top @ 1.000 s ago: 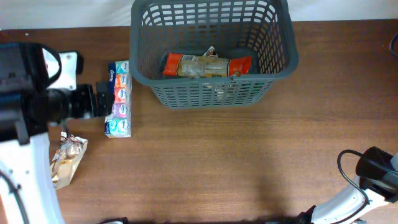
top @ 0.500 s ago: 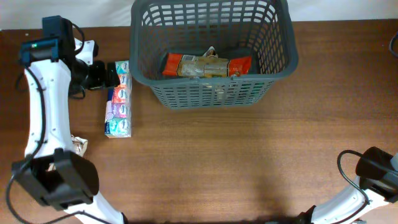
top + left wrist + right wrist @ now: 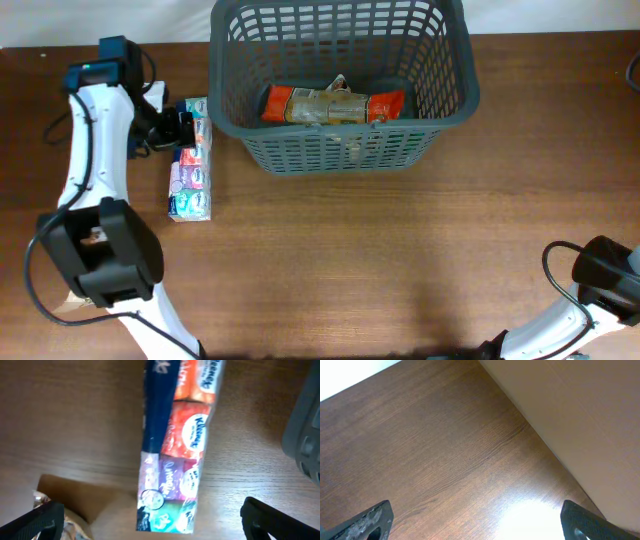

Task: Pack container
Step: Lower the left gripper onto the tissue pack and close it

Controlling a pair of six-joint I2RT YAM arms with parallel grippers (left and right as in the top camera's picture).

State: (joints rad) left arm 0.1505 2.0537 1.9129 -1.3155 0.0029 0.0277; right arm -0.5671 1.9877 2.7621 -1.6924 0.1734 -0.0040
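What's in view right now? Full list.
container: 1, dark grey, far centre of table
snack packet: 1, orange-red and tan, lying inside container
tissue multipack: 1, multicoloured, on table left of container
crinkly wrapper: 1, pale, only an edge shows, beside tissue multipack
table: 1, brown wood
left gripper: 1, black, open, at tissue multipack
right gripper: 1, black, open, over bare table

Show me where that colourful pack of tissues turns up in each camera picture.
Overhead: the tissue pack lies at the left, just left of the grey basket.
Left wrist: it fills the middle, running top to bottom.
Right wrist: not in it; just wooden tabletop and a pale wall.
Shared landmark: the basket, whose grey edge shows at the left wrist view's right side.
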